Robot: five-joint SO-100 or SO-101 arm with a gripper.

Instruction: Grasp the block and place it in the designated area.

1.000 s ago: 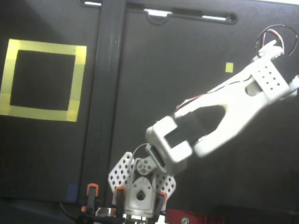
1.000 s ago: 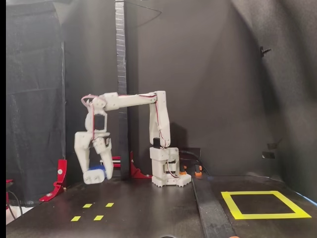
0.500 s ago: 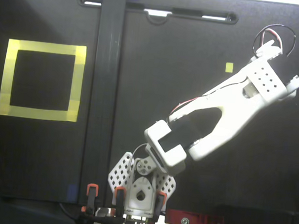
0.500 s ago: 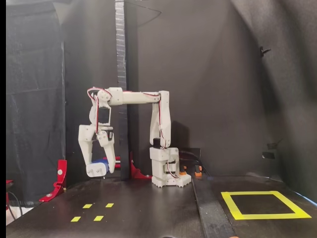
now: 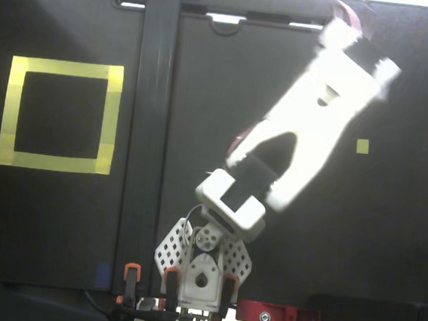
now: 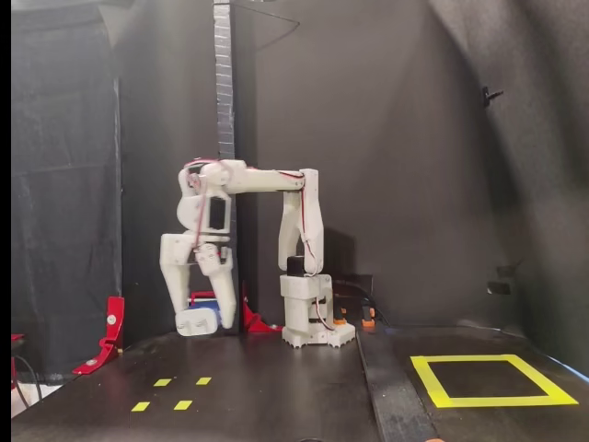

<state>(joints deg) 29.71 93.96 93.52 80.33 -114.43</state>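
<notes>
In the side-on fixed view my gripper [image 6: 207, 318] hangs fingers-down from the white arm, well above the black tabletop. It is shut on the block [image 6: 205, 303], whose small dark blue body shows between the fingers. From above, the arm [image 5: 309, 116] is motion-blurred and hides both gripper and block beneath its wrist. The designated area, a square frame of wide yellow tape, lies far left in the top-down fixed view [image 5: 111, 120] and at the right front in the side-on fixed view [image 6: 492, 401], far from the gripper.
A tall black post [image 6: 222, 138] stands behind the gripper, and a raised black strip [image 5: 149, 124] runs between the arm and the frame. Several tiny yellow markers [image 6: 162, 381] dot the floor; from above, one marker [image 5: 362, 146] shows. A red clamp [image 6: 110, 327] sits at left.
The arm has swung about its base with the block still held: right in the side-on view, up and left in the top-down view. The gripper rose, then dipped slightly.
</notes>
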